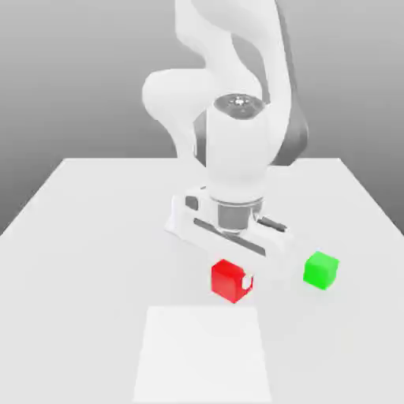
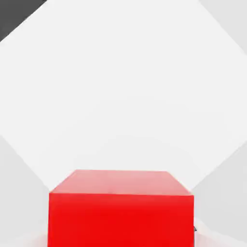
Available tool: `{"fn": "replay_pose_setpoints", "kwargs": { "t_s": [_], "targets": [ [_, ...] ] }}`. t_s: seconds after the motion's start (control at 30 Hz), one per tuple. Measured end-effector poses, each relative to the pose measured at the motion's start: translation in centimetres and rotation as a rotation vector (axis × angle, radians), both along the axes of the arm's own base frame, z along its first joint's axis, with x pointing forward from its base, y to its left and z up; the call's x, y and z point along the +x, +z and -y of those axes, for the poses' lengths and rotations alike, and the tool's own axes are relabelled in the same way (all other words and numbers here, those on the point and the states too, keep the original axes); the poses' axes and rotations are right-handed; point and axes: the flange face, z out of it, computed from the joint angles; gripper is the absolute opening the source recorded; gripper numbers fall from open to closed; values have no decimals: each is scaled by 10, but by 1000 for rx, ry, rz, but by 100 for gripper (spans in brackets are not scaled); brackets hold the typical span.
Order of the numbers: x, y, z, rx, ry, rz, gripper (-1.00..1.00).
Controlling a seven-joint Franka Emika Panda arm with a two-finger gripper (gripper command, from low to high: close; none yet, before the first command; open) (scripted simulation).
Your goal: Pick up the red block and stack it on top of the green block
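The red block [image 1: 227, 282] is held above the white table [image 1: 95, 237] near the middle front, and it looms large and close in the hand view [image 2: 120, 212]. My gripper [image 1: 234, 273] is down over it, shut on the red block; one fingertip [image 1: 248, 282] shows against the cube's side toward the exterior view's right. The block is lifted off the table. The green block [image 1: 321, 270] stands alone on the table a short way toward the exterior view's right of the red one, apart from the gripper.
A paler white rectangular patch [image 1: 203, 355] lies on the table in front of the red block. The arm's white body [image 1: 237, 142] rises behind the blocks. The table's edges run along both sides of the exterior view.
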Motion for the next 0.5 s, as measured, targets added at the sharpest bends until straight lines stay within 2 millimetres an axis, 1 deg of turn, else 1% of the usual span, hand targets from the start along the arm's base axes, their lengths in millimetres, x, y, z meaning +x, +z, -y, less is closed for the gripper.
{"fn": "replay_pose_setpoints", "kwargs": {
  "t_s": [0.1, 0.23, 0.37, 0.5],
  "targets": [
    [-15, 5, -35, -1, 60, 0, -100],
    [-41, 11, -78, 0, 140, 0, -100],
    [-72, 16, -115, 0, 219, 0, -100],
    [-109, 21, -147, 2, 299, 0, -100]
  ]
}}
